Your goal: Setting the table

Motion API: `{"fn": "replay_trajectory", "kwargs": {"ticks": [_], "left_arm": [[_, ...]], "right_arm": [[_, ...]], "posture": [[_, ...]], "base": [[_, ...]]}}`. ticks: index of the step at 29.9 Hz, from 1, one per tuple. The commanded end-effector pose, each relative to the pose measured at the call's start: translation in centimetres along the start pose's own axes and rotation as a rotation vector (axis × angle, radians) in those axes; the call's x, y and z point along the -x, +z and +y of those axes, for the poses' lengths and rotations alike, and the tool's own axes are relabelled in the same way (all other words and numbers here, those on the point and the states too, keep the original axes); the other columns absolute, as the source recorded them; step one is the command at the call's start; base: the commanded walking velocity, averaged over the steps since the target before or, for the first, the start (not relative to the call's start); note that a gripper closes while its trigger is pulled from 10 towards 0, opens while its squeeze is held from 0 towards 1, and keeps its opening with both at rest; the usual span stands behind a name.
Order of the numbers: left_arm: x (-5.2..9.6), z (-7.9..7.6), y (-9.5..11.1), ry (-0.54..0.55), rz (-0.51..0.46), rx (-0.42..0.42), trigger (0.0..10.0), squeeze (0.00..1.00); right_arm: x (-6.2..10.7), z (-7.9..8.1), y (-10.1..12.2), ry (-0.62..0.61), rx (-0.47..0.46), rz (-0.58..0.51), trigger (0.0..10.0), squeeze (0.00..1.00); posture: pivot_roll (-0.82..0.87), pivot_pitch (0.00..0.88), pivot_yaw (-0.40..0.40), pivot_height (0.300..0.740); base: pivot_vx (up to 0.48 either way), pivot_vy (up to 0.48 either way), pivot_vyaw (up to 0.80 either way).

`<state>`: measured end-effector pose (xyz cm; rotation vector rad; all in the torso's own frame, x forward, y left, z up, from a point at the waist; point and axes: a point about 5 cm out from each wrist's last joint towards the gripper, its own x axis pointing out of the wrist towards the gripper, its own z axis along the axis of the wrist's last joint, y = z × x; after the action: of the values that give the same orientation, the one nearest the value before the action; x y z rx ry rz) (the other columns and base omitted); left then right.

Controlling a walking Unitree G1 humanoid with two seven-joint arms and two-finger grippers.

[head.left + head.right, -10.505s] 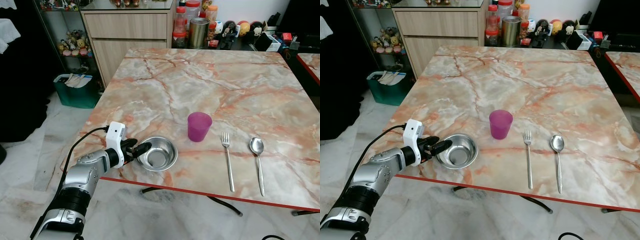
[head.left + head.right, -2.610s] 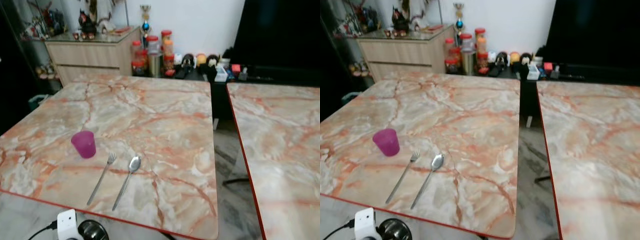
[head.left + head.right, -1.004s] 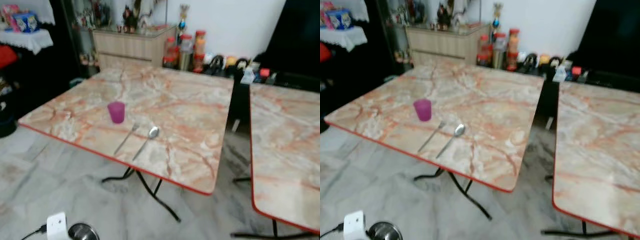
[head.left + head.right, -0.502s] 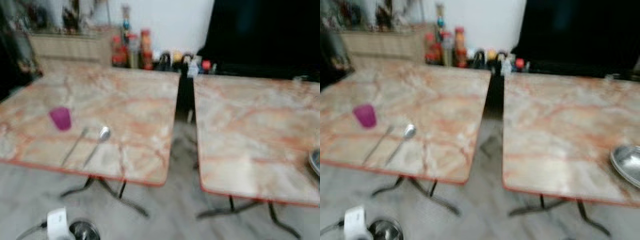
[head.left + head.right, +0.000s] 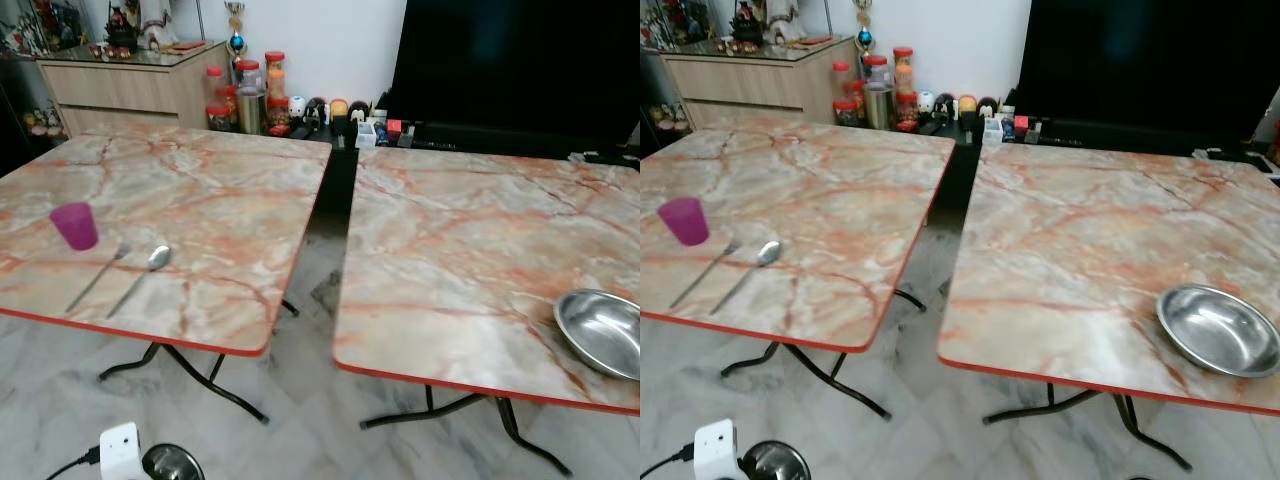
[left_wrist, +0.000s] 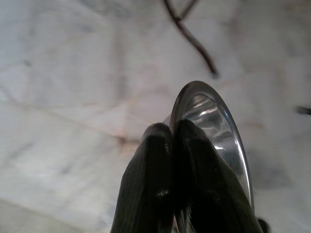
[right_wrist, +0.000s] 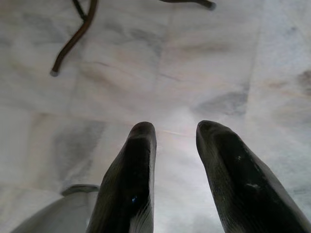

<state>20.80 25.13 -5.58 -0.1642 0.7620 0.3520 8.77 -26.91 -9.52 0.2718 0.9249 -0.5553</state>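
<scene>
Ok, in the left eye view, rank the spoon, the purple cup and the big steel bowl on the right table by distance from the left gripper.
1. Spoon, left table, near its front edge.
2. Purple cup, left table, farther back.
3. Big steel bowl, far right, on the right table.
The left gripper holds a small steel bowl a little below table height.

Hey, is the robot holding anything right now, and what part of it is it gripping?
The left gripper pinches a small steel bowl by its rim. The right gripper is open over the floor, holding nothing.

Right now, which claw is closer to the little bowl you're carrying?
Left. The left claw is pinched shut on the bowl's rim, carrying it a little below table height. The right claw hangs open over bare floor, touching nothing.
</scene>
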Motion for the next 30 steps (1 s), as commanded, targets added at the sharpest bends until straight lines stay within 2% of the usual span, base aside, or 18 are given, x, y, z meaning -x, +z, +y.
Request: {"fn": "replay_trajectory", "kwargs": {"ticks": [1, 30], "left_arm": [[-0.05, -0.04, 0.13, -0.007, 0.008, -0.022, 10.0, 0.0], [0.18, 0.93, -0.51, -0.003, 0.028, -0.055, 10.0, 0.0]], "right_arm": [[0.01, -0.13, 0.13, -0.005, -0.003, -0.012, 10.0, 0.0], [0.26, -0.46, -0.57, -0.014, -0.003, 0.005, 10.0, 0.0]], "posture": [[-0.01, 0.0, -0.025, 0.74], [0.0, 0.0, -0.02, 0.74]], "base": [[0.0, -0.296, 0.0], [0.0, -0.294, 0.0]]}}
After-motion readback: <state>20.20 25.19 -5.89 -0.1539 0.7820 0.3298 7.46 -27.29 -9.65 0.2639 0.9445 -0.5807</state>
